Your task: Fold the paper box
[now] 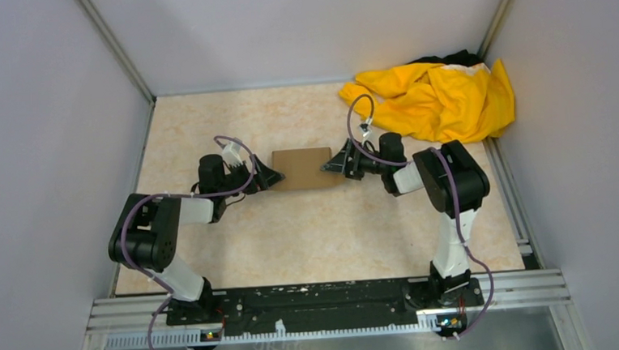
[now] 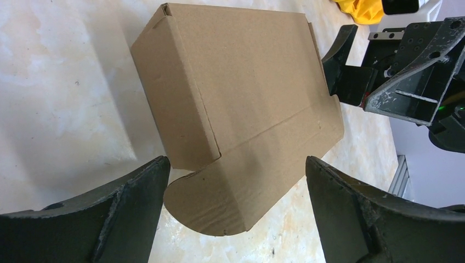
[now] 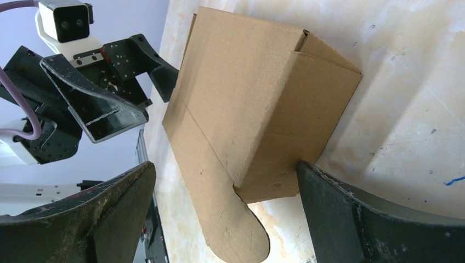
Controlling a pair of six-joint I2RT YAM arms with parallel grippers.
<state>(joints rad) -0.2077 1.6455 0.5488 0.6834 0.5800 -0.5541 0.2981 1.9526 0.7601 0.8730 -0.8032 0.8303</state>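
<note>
a: spotted the paper box (image 1: 302, 168)?
b: yes. lying near the middle of the counter (image 1: 334, 238), folded into a small brown carton, broad face up.
a: closed all round?
b: no. showing one round-cornered flap untucked, jutting out flat past an edge of the top face.
a: and the left hand (image 1: 276, 177)?
b: spread wide, gripping nothing, pointed at the box's left end, fingers either side of that flap in the wrist view.
a: right hand (image 1: 328, 166)?
b: same, spread wide and holding nothing, facing the right end. looks close enough to brush a corner with one finger, but can't tell for sure.
a: so hemmed in from both ends?
b: yes, tips facing each other across it.
a: anything else out there?
b: a crumpled yellow cloth (image 1: 435, 98), heaped in the far right corner, well apart from the box.
</note>
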